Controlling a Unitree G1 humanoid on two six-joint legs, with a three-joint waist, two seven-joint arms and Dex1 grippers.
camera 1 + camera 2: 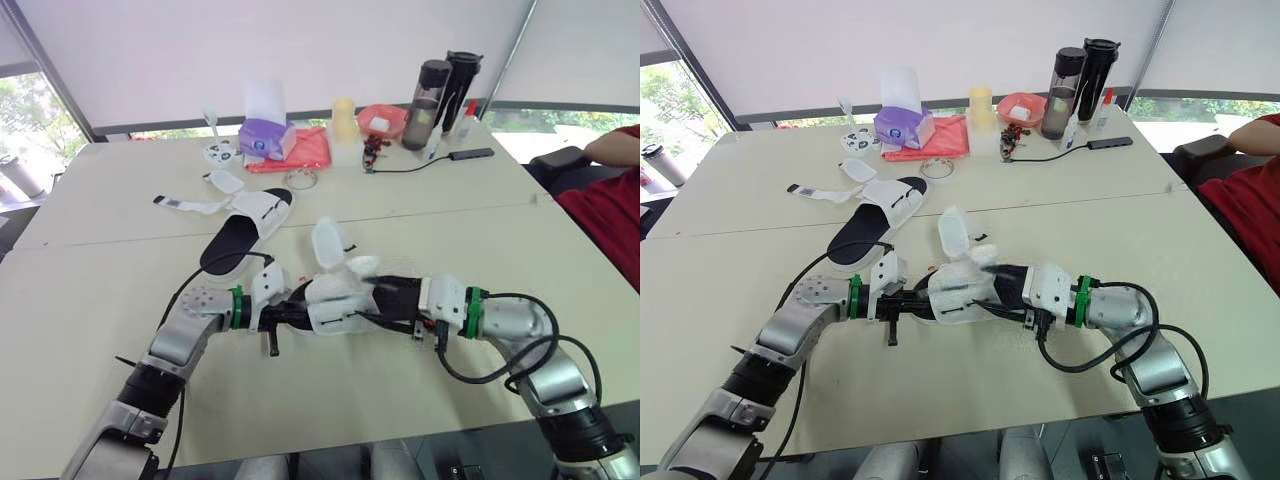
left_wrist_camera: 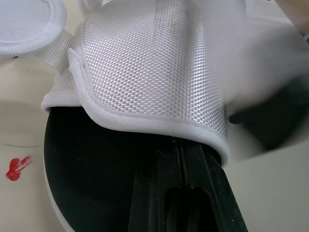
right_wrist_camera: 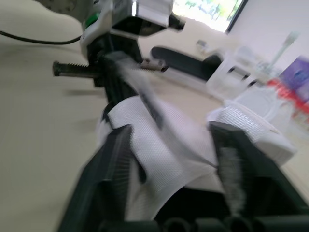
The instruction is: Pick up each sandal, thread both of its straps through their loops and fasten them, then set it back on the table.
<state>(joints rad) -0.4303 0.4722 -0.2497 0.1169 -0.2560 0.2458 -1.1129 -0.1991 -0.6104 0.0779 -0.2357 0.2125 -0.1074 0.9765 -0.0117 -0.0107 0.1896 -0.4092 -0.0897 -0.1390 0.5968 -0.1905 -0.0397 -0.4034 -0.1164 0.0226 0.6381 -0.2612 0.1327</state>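
One sandal (image 1: 338, 300), black-soled with white mesh straps, is held by my left gripper at the middle of the table. One of its strap flaps (image 1: 328, 242) stands up loose. My left gripper (image 1: 296, 312) is shut, its fingers (image 2: 181, 193) lying over the black footbed with the tips hidden under the white strap (image 2: 145, 67). From the other end, my right gripper (image 1: 385, 297) is opening, one finger (image 3: 113, 164) on each side of the strap (image 3: 164, 159). The second sandal (image 1: 240, 238) lies further back to the left, with its straps (image 1: 190, 205) spread open.
Along the far edge stand a purple tissue box (image 1: 266, 138), a red cloth (image 1: 300, 150), a yellow cup (image 1: 343, 120), a red bowl (image 1: 380, 120) and two dark bottles (image 1: 428, 92). A cable with a hub (image 1: 470, 154) lies nearby. A person in red (image 1: 610, 210) sits at the right.
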